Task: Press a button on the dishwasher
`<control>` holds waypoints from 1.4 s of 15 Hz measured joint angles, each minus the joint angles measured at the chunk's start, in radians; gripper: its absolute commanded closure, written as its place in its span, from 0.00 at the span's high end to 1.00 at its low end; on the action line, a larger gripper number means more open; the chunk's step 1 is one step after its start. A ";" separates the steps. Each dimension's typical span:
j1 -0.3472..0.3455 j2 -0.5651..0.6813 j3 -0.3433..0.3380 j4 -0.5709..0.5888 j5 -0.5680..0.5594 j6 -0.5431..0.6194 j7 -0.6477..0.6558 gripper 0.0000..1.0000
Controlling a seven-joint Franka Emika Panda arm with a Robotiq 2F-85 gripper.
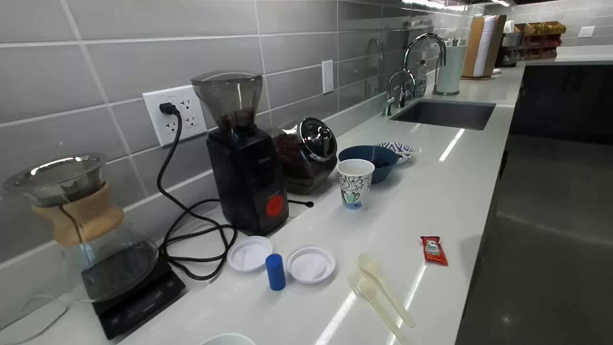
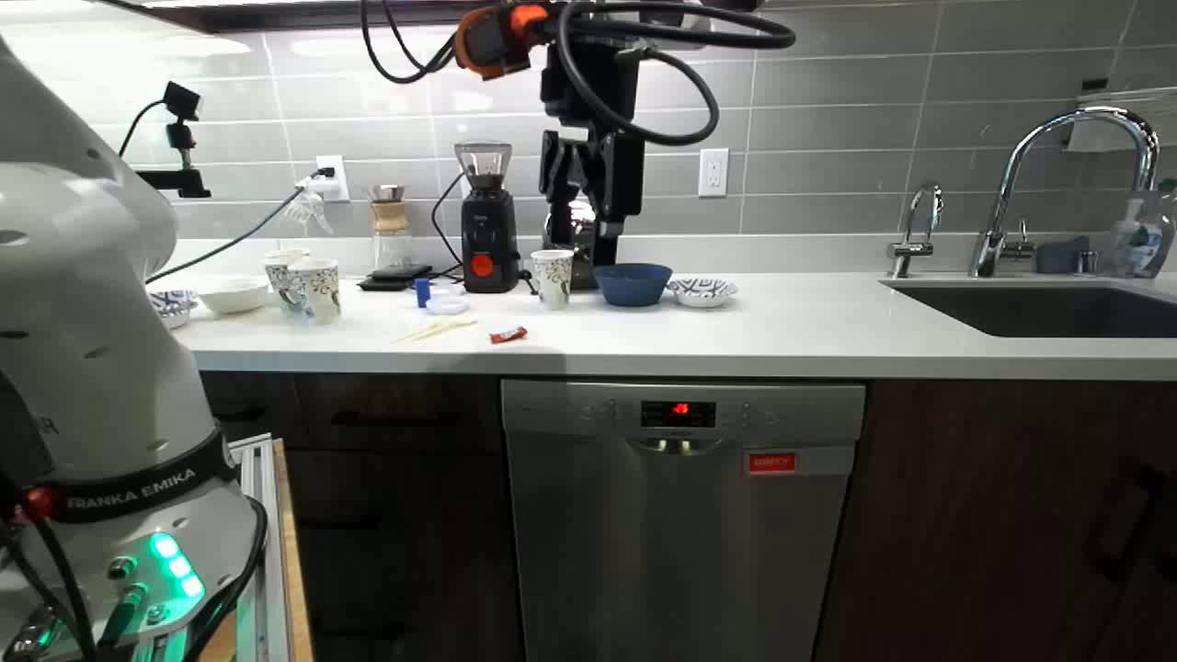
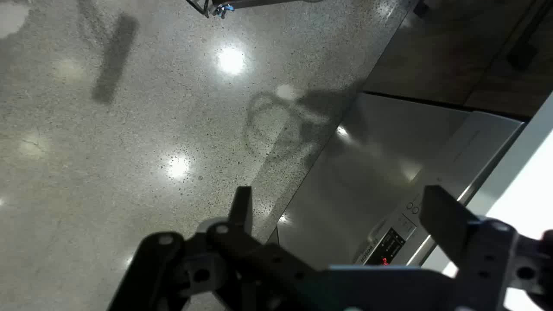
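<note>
The dishwasher [image 2: 680, 533] is a grey steel appliance under the counter. Its top strip carries a black display [image 2: 679, 414] with red digits and small round buttons [image 2: 602, 411] to the side. The dishwasher also shows in the wrist view [image 3: 345, 181], tilted, with its display [image 3: 386, 248] and two round button outlines [image 3: 412, 208]. My gripper [image 2: 581, 241] points down, well above the dishwasher's top strip. In the wrist view my gripper [image 3: 339, 190] is open, its fingers wide apart with nothing between them. The gripper is not seen in the remaining exterior view, nor is the dishwasher's front.
The white counter [image 2: 791, 331] juts over the dishwasher. On it stand a paper cup [image 2: 553, 280], a blue bowl [image 2: 633, 285], a patterned bowl [image 2: 702, 292], a coffee grinder [image 2: 489, 239] and a red packet [image 2: 508, 336]. A sink [image 2: 1057, 308] is at the right. A red label [image 2: 772, 462] is on the dishwasher.
</note>
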 measured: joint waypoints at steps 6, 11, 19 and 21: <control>0.000 0.000 0.000 0.000 0.000 0.000 0.000 1.00; 0.009 0.013 0.000 -0.002 0.029 -0.011 -0.045 1.00; 0.094 0.289 0.021 0.003 0.267 -0.044 -0.292 0.66; 0.092 0.382 0.035 0.034 0.313 -0.077 -0.370 0.50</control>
